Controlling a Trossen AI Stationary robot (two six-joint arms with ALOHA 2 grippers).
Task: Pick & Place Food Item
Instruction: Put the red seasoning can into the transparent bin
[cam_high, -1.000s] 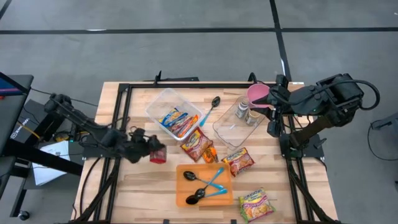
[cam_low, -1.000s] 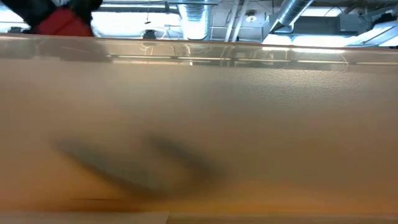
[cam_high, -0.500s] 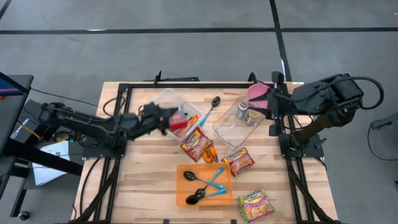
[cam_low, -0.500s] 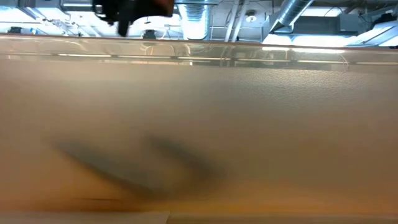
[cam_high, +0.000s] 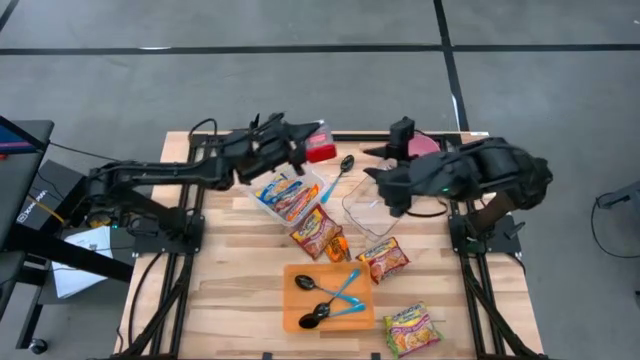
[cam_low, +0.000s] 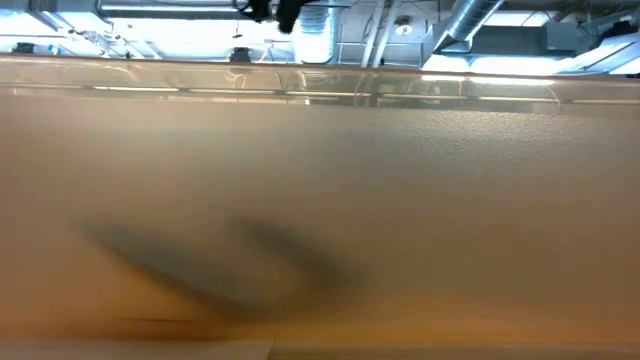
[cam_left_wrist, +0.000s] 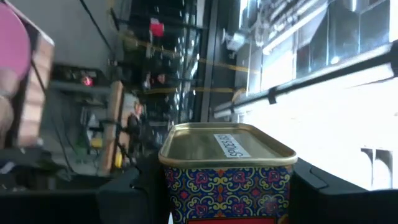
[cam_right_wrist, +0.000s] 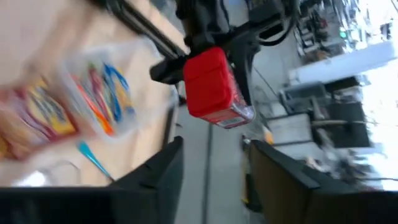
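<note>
My left gripper (cam_high: 300, 150) is shut on a red tin (cam_high: 320, 148) with a gold lid (cam_left_wrist: 227, 144), held in the air above the table's far edge, just beyond a clear tub of snack packets (cam_high: 285, 190). The right wrist view shows the tin (cam_right_wrist: 214, 87) tilted in that gripper. My right gripper (cam_high: 385, 192) is open and empty (cam_right_wrist: 211, 155) over a second clear container (cam_high: 372, 208) right of the middle. My left gripper pinches the tin between its two fingers (cam_left_wrist: 127, 196), one on each of two opposite patterned side walls (cam_left_wrist: 171, 193). The gold lid is free of the fingers. The tin is lifted clear of the table and tilted.
A black spoon (cam_high: 345, 165) lies between the two clear containers. Snack packets (cam_high: 318, 232) (cam_high: 383, 258) (cam_high: 410, 328) lie toward the near side. An orange board with spoons (cam_high: 328, 297) is near the front. A pink cup (cam_high: 428, 143) stands at the far right.
My left gripper has carried the red tin from the table's left middle up and toward the far edge and the right, past the clear tub. My right arm has swung from the far right toward the table's left, over the second clear container.
</note>
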